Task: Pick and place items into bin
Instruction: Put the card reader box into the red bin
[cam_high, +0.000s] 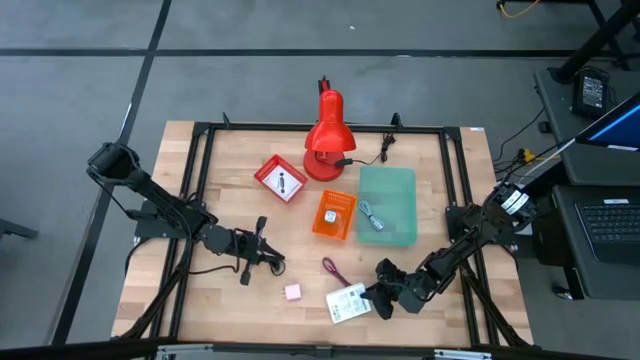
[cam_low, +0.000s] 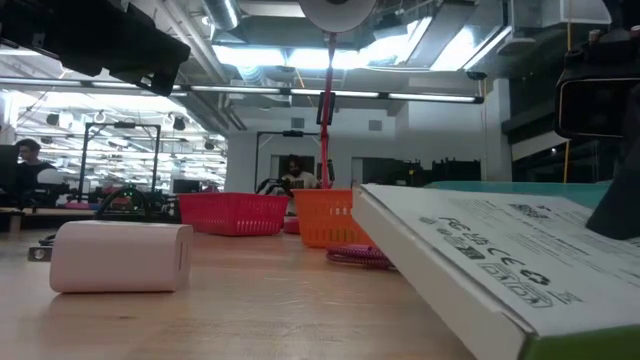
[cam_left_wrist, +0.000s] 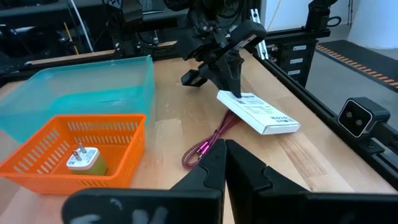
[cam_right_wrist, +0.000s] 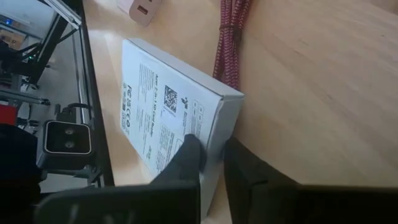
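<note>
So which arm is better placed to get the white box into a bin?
The right. Its pincer is already shut on one end of the white box, which is tilted off the table, close to the teal bin. The left pincer sits apart from the box, farther away.

A robotics lab is indicated; a framed wooden workbench is seen; ceiling strip lights and equipment racks are visible behind.
</note>
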